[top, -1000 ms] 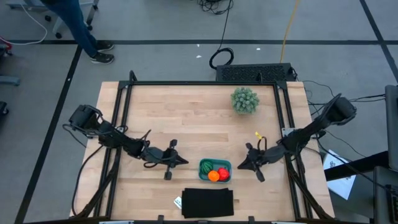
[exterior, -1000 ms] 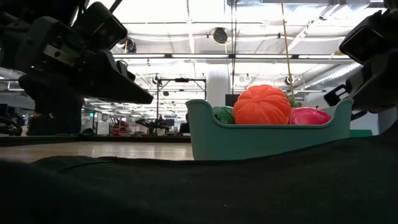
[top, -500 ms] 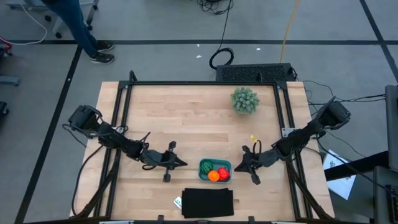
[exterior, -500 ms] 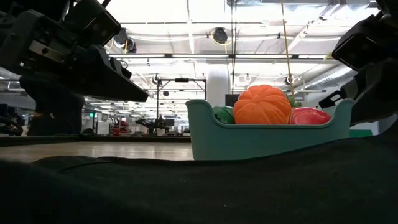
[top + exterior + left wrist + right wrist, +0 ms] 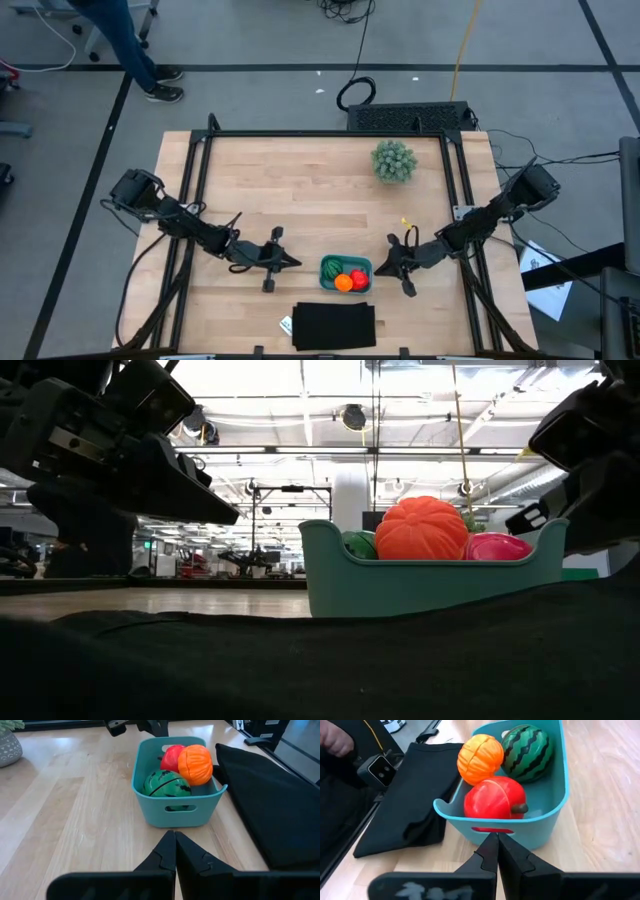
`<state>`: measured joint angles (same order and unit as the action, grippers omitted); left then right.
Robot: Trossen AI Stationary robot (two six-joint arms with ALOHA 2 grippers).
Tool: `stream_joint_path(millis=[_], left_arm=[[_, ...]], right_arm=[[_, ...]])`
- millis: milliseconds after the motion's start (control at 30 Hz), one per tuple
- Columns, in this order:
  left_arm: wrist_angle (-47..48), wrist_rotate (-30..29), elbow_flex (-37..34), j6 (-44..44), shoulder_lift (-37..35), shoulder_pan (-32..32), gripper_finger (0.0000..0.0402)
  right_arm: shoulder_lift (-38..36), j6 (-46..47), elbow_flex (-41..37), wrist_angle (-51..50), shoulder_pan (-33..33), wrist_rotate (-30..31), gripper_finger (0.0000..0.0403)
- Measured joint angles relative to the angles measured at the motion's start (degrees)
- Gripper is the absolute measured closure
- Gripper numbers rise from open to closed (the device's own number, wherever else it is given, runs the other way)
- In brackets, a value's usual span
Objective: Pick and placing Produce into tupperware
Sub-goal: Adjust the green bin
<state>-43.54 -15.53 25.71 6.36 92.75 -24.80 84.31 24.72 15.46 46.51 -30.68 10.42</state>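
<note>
1. The tupperware (image 5: pixel 346 272) is sitting toward the 6 o'clock edge of the table (image 5: pixel 300 190), a shallow teal plastic tub with rounded corners, a rolled rim and a slot handle in each end wall.
2. All three pieces of produce are lying inside it: the red roundish one (image 5: pixel 495 797), smooth and glossy with a small brown stem; the dark green striped round one (image 5: pixel 526 753), marked with wavy darker bands; and the orange ball (image 5: pixel 480 759), ribbed into segments. The three are pressing against one another.
3. The left hand (image 5: pixel 293 261) is hovering at 9 o'clock from the tub, its two dark fingers pressed together and empty, the tips pointing at the tub's end wall with bare wood between.
4. The right hand (image 5: pixel 386 270) is hovering at 3 o'clock from the tub, just beside its end wall, fingers likewise pressed together and holding nothing.
5. A black cloth mat (image 5: pixel 335 325) is lying flat at 6 o'clock from the tub; in the left wrist view its soft, slightly rumpled edge is lying just beside the tub's long wall.
6. A fuzzy pale-green plant (image 5: pixel 394 160) is standing well apart, toward 12 o'clock.
7. The pale, lengthwise-grained wood is lying open across the table's middle, bounded by a black metal frame (image 5: pixel 320 134) along the edges.
</note>
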Motion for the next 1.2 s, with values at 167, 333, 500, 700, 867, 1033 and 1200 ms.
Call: stream_joint_path(millis=[167, 333, 500, 700, 867, 1033, 1200], left_arm=[[0.1, 0.0, 0.0, 0.0, 0.0, 0.0, 0.0401], [0.1, 0.0, 0.0, 0.0, 0.0, 0.0, 0.0401], [0.5, 0.0, 0.0, 0.0, 0.0, 0.0, 0.0401], [0.6, 0.0, 0.0, -0.1, 0.0, 0.0, 0.0401], [1.7, 0.0, 0.0, 0.0, 0.0, 0.0, 0.0401], [1.7, 0.0, 0.0, 0.0, 0.0, 0.0, 0.0401], [1.7, 0.0, 0.0, -0.1, 0.0, 0.0, 0.0401]], right_arm=[[0.0, -0.7, 0.0, 0.0, 1.1, 0.0, 0.0403], [0.0, -1.6, 0.0, 0.0, 2.3, 0.0, 0.0403], [0.0, -2.1, 0.0, 0.0, 3.3, 0.0, 0.0403], [0.0, -2.8, 0.0, 0.0, 4.0, -0.1, 0.0403], [0.0, -3.0, 0.0, 0.0, 4.1, -0.2, 0.0403], [0.0, -2.9, 0.0, 0.0, 4.4, -0.2, 0.0403], [-0.1, -2.5, 0.0, 0.0, 4.4, 0.0, 0.0403]])
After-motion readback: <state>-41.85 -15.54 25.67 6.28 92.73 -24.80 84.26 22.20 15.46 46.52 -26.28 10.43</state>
